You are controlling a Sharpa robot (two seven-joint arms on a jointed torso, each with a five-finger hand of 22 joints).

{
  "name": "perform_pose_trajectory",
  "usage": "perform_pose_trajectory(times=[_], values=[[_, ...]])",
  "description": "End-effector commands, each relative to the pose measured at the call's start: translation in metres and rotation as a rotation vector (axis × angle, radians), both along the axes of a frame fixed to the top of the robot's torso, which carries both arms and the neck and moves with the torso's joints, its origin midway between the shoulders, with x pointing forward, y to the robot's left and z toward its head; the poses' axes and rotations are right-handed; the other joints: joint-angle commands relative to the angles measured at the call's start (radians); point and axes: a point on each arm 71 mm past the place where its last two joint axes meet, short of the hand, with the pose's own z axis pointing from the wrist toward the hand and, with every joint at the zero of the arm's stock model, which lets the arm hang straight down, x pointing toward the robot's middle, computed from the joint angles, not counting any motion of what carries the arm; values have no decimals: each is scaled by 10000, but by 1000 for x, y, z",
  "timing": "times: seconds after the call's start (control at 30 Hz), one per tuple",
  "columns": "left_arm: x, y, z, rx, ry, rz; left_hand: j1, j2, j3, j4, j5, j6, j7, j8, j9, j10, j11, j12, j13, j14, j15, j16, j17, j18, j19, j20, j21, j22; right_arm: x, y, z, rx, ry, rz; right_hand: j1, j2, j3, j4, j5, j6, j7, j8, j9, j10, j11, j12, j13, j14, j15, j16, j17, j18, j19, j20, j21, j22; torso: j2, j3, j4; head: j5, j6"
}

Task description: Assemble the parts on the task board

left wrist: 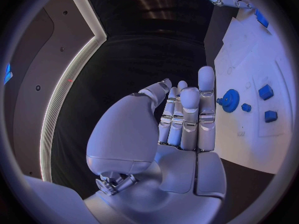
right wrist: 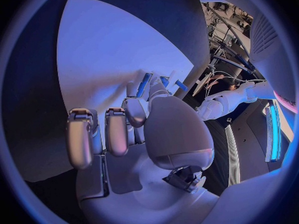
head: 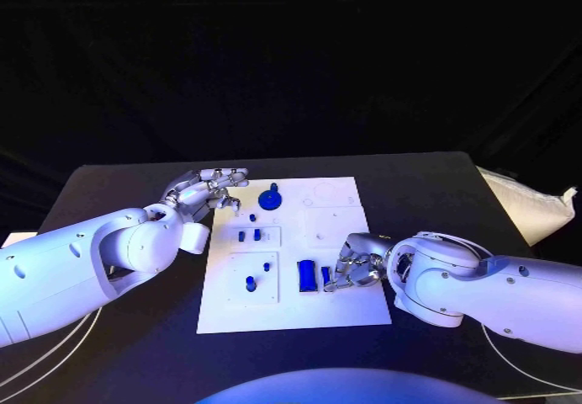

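Observation:
The white task board (head: 346, 303) lies mid-table. On it are a blue gear (head: 271, 199), small blue parts (head: 249, 236) in a recessed field, another small part (head: 251, 282), a blue block (head: 307, 276) and a narrow blue piece (head: 325, 278). My left hand (head: 208, 189) hovers at the board's far left edge, beside the gear (left wrist: 230, 100), fingers (left wrist: 187, 114) extended and holding nothing. My right hand (head: 359, 263) is well above the board's right half, fingertips clear of the narrow piece (right wrist: 164, 80) and block (right wrist: 144, 84). It grips neither.
A white padded bag (head: 527, 202) lies off the table's right edge. Cables (head: 49, 353) hang at the near left. The board's far right quarter (head: 330, 198) shows shallow round outlines with nothing in them.

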Motion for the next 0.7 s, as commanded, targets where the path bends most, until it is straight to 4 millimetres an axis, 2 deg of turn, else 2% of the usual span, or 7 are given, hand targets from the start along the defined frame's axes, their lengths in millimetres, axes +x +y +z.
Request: perform_pose_trajectory(times=[0.03, 0.2, 0.27, 0.43, 0.63, 0.7], values=[[0, -1, 1, -72, -49, -150, -13, 27, -54, 0, 63, -12, -35, 66, 6, -51, -16, 45, 12, -35, -7, 40, -13, 157, 1, 47, -55, -12, 1, 3, -3, 0, 40, 118, -41, 183, -106, 87, -34, 3, 56, 50, 11, 59, 18, 38, 25, 658, -42, -1, 549, -71, 40, -55, -17, 1295, 0, 7, 1, -27, -5], [0, -1, 1, -68, -47, -144, -17, 27, -56, 3, 62, -13, -34, 66, 6, -52, -14, 47, 12, -36, -6, 39, -16, 157, 0, 47, -60, -15, 4, 4, -7, 8, 131, 45, -25, 312, -138, 125, -26, 11, 46, 58, 17, 75, 10, 68, 48, 661, -46, 8, 561, -71, 42, -57, -17, 1296, 10, 22, 31, -18, -30], [0, -1, 1, -70, -47, -148, -17, 27, -56, 3, 62, -13, -34, 66, 6, -52, -14, 47, 12, -36, -6, 39, -16, 157, 0, 47, -60, -15, 5, 4, -9, -11, 167, 39, 66, 353, -146, 84, -40, 9, 41, 60, 20, 76, 5, 65, 51, 661, -51, 7, 561, -72, 46, -60, -13, 1302, 3, 8, 16, 1, -41], [0, -1, 1, -72, -49, -149, -17, 27, -56, 3, 62, -13, -34, 66, 6, -52, -14, 47, 12, -36, -6, 39, -16, 157, 0, 47, -60, -15, 6, 4, -11, -27, 166, 61, 332, 400, -187, -65, -78, 1, 35, 65, 28, 77, -4, 67, 62, 661, -59, 5, 562, -73, 47, -68, -13, 1305, -2, 3, -2, 13, -60], [0, -1, 0, -74, -51, -151, -17, 27, -56, 3, 62, -13, -34, 66, 6, -52, -14, 47, 12, -36, -6, 39, -16, 157, 0, 47, -60, -15, 5, 4, -8, 174, -47, 57, 456, 437, -212, -135, -91, -8, 35, 65, 30, 63, -5, 36, 50, 655, -60, -19, 534, -64, 26, -70, -36, 1278, -13, 20, 4, 10, -67], [0, -1, 0, -68, -51, -139, -17, 27, -56, 3, 62, -13, -34, 66, 6, -52, -14, 47, 12, -36, -6, 39, -16, 157, 0, 47, -60, -15, 5, 2, -6, 395, -4, -48, 489, 452, -220, -153, -84, -16, 37, 61, 29, 42, -4, -18, 19, 651, -59, -33, 516, -59, 10, -70, -51, 1257, -19, 12, 9, -3, -62]])
